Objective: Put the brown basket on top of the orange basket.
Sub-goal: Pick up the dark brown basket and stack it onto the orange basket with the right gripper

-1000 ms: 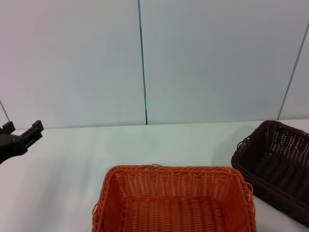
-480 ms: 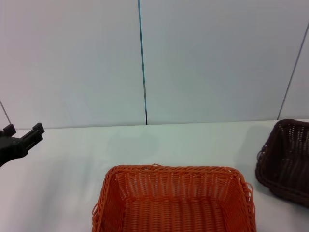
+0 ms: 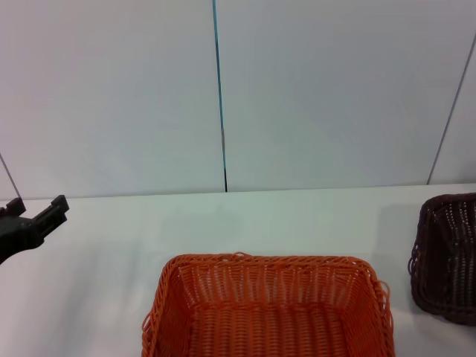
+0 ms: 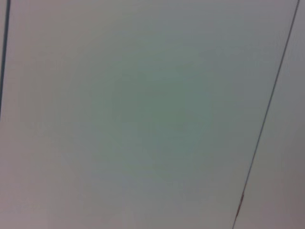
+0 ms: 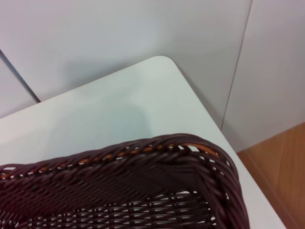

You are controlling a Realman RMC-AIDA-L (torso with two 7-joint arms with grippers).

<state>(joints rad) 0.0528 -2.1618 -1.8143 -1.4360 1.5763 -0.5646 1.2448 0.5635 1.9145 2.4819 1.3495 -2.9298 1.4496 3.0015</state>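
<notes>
The orange basket (image 3: 268, 316) sits on the white table (image 3: 245, 223) at the near middle in the head view, with nothing inside it. The brown basket (image 3: 448, 256) is at the far right, cut off by the picture's edge, with its open side turned up toward the camera. In the right wrist view the brown basket's braided rim (image 5: 119, 167) fills the lower part from close up; the right gripper itself does not show. My left gripper (image 3: 36, 210) hovers at the far left edge above the table, open and holding nothing, far from both baskets.
A grey panelled wall (image 3: 223, 89) rises behind the table. The right wrist view shows the table's rounded far corner (image 5: 162, 64) and wooden floor (image 5: 281, 171) beyond the table edge. The left wrist view shows only wall.
The brown basket has moved to the right, from mostly in view to partly past the right edge. The left gripper has sunk slightly. The orange basket has not moved.
</notes>
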